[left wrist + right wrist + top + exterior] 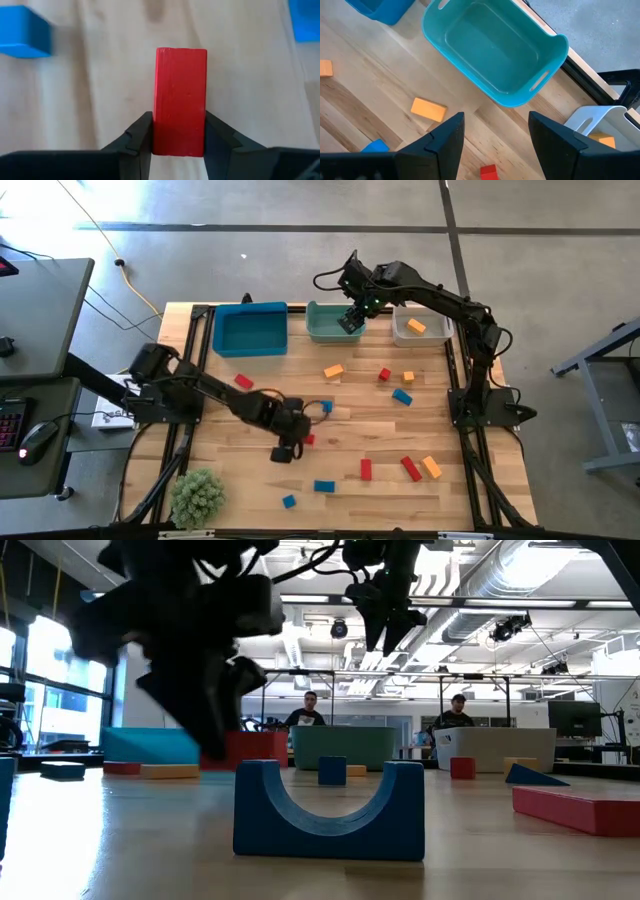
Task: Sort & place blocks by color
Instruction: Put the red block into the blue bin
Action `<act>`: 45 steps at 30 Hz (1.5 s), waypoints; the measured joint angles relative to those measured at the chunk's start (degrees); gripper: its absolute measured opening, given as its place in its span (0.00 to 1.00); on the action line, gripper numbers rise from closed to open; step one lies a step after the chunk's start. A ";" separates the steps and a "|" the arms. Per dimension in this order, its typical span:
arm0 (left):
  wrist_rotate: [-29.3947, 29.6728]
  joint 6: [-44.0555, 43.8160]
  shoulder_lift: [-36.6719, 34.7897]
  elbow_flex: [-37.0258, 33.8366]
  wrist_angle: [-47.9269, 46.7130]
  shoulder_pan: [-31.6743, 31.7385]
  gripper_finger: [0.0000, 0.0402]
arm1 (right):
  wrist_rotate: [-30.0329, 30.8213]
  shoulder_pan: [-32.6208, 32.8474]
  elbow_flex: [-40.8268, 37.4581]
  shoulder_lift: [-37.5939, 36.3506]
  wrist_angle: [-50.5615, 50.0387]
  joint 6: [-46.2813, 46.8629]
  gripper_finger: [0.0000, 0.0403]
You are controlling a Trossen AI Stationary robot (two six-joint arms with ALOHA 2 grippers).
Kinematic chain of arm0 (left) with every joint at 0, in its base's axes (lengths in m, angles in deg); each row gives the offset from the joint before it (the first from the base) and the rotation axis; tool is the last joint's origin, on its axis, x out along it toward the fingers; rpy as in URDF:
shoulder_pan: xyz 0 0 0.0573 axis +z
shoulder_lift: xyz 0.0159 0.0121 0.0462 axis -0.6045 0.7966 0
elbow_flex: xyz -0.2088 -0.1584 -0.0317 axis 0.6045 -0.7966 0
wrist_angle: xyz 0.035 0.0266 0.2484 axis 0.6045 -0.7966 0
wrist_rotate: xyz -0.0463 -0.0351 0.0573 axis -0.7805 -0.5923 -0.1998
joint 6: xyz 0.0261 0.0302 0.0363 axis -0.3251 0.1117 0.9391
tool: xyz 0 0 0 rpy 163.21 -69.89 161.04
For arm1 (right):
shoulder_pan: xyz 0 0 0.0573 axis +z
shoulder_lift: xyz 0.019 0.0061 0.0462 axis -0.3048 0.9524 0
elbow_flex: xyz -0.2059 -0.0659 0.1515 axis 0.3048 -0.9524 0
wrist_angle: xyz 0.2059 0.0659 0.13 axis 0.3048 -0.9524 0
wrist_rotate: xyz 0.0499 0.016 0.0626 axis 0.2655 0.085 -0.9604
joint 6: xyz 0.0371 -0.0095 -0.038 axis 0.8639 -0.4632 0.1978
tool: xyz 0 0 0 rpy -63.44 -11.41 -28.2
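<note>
Red, blue and orange blocks lie scattered over the wooden table (350,430). My left gripper (295,442) (179,142) is in the middle of the table toward the near side, shut on a red bar block (180,95) (309,439). My right gripper (352,320) (495,145) hangs open and empty over the near rim of the teal bin (332,322) (495,50). The blue bin (250,330) and the white-grey bin (420,328) flank it at the far edge. An orange block (416,326) lies in the white-grey bin. My left gripper pinches the red bar block between its two fingers (142,135), at one end of the bar (180,140). The fingers come from above and lie across the bar's width. Whether the bar is clear of the table, I cannot tell.
Loose blocks: orange (333,370), red (384,374), blue (402,396), red (243,381), blue (326,408), red (366,469), orange (431,467), blue (324,486). A blue arch block (328,810) stands near the low camera. A green plant (198,495) sits at the near left corner. People sit beyond the table.
</note>
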 joint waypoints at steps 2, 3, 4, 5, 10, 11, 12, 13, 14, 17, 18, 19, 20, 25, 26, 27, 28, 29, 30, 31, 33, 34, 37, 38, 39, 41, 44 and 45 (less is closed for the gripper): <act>0.02 0.02 -1.73 0.00 -1.08 1.89 0.26 | 0.00 0.00 0.00 0.00 -0.02 -0.05 0.52; 0.13 0.25 -2.82 0.00 -1.62 3.08 0.26 | 0.00 0.00 0.00 0.00 0.00 -0.17 0.52; 0.27 0.45 -3.86 0.00 -2.01 4.20 0.26 | 0.00 0.00 0.00 0.00 -0.02 -0.24 0.52; 0.65 0.72 -4.89 0.00 -2.77 5.30 0.26 | 0.00 0.00 0.00 0.00 0.00 -0.24 0.52; 2.82 1.04 -10.80 0.00 -5.92 11.86 0.26 | 0.00 -0.02 0.00 0.00 0.00 -0.24 0.52; 3.15 1.05 -12.13 0.00 -7.16 13.34 0.26 | 0.00 -0.02 0.00 0.00 0.00 -0.22 0.52; 3.83 1.06 -13.48 0.00 -8.46 14.81 0.26 | 0.00 -0.02 0.00 0.00 0.00 -0.11 0.52; 4.58 1.35 -14.67 0.01 -8.89 16.31 0.26 | 0.00 -0.02 0.00 0.00 0.02 -0.03 0.52; 5.41 1.55 -15.88 0.04 -9.53 17.86 0.26 | -0.01 -0.02 0.00 0.00 0.04 -0.01 0.52; 8.49 2.11 -19.55 0.02 -12.08 22.56 0.26 | -0.02 0.00 0.00 0.00 0.12 0.94 0.52; 9.44 2.11 -20.45 0.07 -12.27 24.24 0.26 | -0.07 0.00 -0.01 0.00 0.16 1.64 0.52; 10.07 2.15 -21.42 0.06 -13.02 26.01 0.26 | -0.09 0.00 -0.01 0.00 0.18 2.43 0.52; 10.44 2.39 -22.34 0.02 -13.47 27.71 0.26 | -0.09 -0.01 -0.02 0.00 0.21 2.85 0.52; 12.37 2.20 -24.34 0.07 -14.50 36.38 0.26 | -0.11 -0.02 -0.02 0.00 0.24 5.41 0.52; 12.73 1.63 -24.35 0.07 -14.84 38.06 0.26 | -0.11 0.00 -0.02 0.00 0.24 5.99 0.52; 12.83 0.90 -24.34 0.07 -15.61 39.77 0.26 | -0.11 0.00 -0.02 0.00 0.24 6.64 0.52; 12.80 0.15 -24.33 0.06 -16.37 41.46 0.26 | -0.11 0.00 -0.02 0.00 0.24 7.32 0.52; 12.66 -0.76 -24.33 0.04 -16.86 42.96 0.26 | -0.11 0.00 -0.02 0.00 0.24 7.67 0.52; 12.57 -1.70 -24.32 0.04 -17.40 44.32 0.26 | -0.08 0.00 -0.01 0.00 0.27 7.79 0.52; 12.43 -2.59 -24.14 0.04 -18.13 45.52 0.26 | 0.00 0.00 -0.02 0.00 0.30 7.99 0.52; 11.65 -3.95 -23.59 0.04 -19.48 47.53 0.26 | 0.62 0.00 -0.01 0.00 0.56 8.13 0.52; 11.06 -4.16 -23.39 0.02 -20.19 48.53 0.26 | 1.03 0.00 -0.02 0.00 0.80 8.13 0.52; 9.55 -3.89 -22.21 0.02 -21.60 50.74 0.26 | 2.64 0.00 -0.02 0.00 1.45 8.04 0.52; 9.13 -3.67 -21.52 0.02 -22.29 51.22 0.26 | 2.80 0.00 -0.02 0.02 1.54 8.11 0.52; 8.99 -3.68 -20.88 0.02 -22.82 51.56 0.26 | 2.80 0.00 -0.02 0.00 1.59 8.14 0.52; 7.80 -4.13 -19.57 0.02 -24.13 52.18 0.26 | 2.80 -0.02 -0.02 0.00 2.05 8.07 0.52; 5.12 -4.55 -17.47 0.02 -25.27 52.77 0.26 | 2.76 -0.01 -0.02 0.00 2.61 7.24 0.52; 5.00 -4.56 -16.86 0.02 -25.22 52.81 0.26 | 2.73 -0.02 -0.02 0.00 2.70 6.88 0.52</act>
